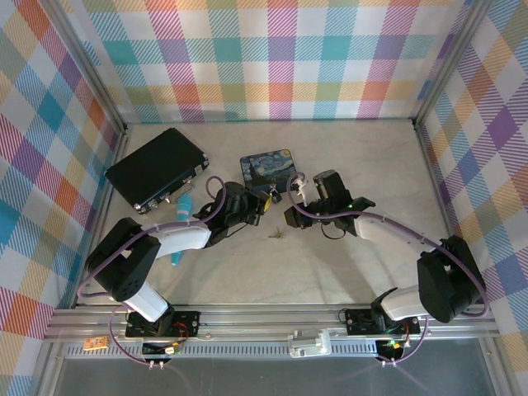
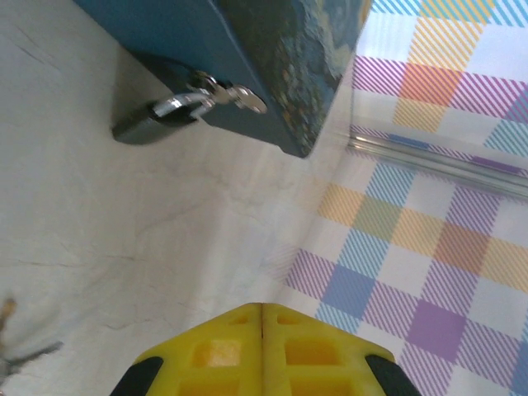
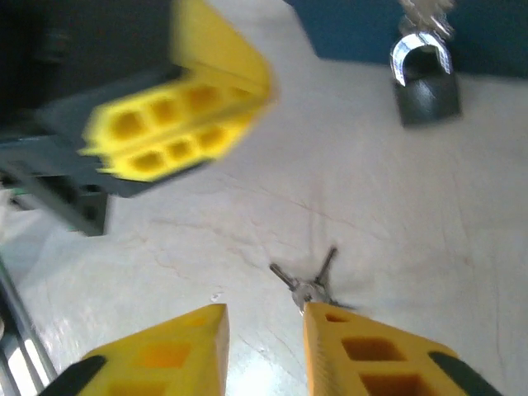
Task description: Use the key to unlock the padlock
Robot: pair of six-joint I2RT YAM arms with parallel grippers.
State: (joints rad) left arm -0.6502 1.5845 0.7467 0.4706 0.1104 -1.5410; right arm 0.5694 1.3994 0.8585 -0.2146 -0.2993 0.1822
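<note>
— Between your right gripper's [image 3: 264,318] yellow fingers [image 3: 355,351] there is a plain gap. They stand apart and grip nothing.

— Where is the key from there?

— The key [image 3: 309,285] lies flat on the table [image 1: 346,272], just beyond the tip of one finger. Whether it touches that tip you cannot tell. From above, it sits on the near side of both grippers, roughly under the space between them.

— Which way does it point?

— It is a small bunch of two thin blades joined at one end and spread in a V. The joined end is closest to your right gripper, and both blades run away from it. One blade leans toward the padlock and the other toward your left gripper.

— And the left one?

— Your left gripper [image 2: 262,313] is just left of the right one. Its fingers are pressed together with nothing between them.

— The padlock?

— The padlock [image 3: 425,95] is farther out, beyond the key, lying on the table against the near wall of the blue painted tin [image 2: 272,66]. Its silver shackle is hooked through the tin's clasp. The long axis runs straight out from that wall, shackle end at the tin and dark body pointing near, toward your grippers. It is well apart from the key.
</note>
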